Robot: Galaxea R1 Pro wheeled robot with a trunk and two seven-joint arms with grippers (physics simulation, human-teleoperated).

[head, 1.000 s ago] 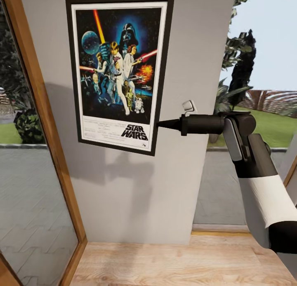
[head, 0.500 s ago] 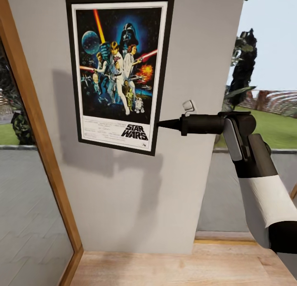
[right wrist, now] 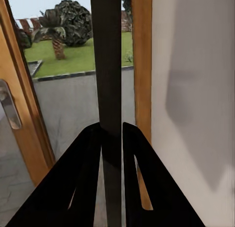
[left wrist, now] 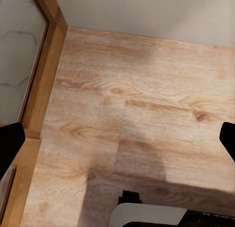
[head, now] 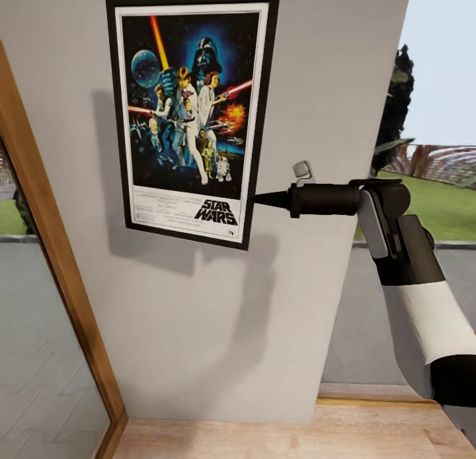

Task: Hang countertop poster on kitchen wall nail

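Observation:
The poster [head: 192,115], black-framed with a white border and the STAR WARS logo, hangs upright and slightly tilted in front of a pale grey wall [head: 317,82]. My right gripper [head: 258,199] is shut on the lower part of its right edge. In the right wrist view both black fingers [right wrist: 88,153] pinch the frame, seen edge-on as a dark strip [right wrist: 108,65]. The left gripper [left wrist: 119,141] is open over the wooden floor with nothing between its fingers. The poster's shadow lies on the wall just behind it. No nail shows on the plaster, and the kitchen countertop is out of view.
A wooden door frame [head: 59,260] with glass borders the wall on the left. A glass opening onto a garden [head: 436,194] lies to the right. Light wooden floor [head: 277,432] runs along the wall's base. A door handle [right wrist: 10,107] shows in the right wrist view.
The camera has moved: wall, door frame and floor have shifted in the picture. The poster stays in my right gripper, and its shadow on the wall has drawn in closer to it.

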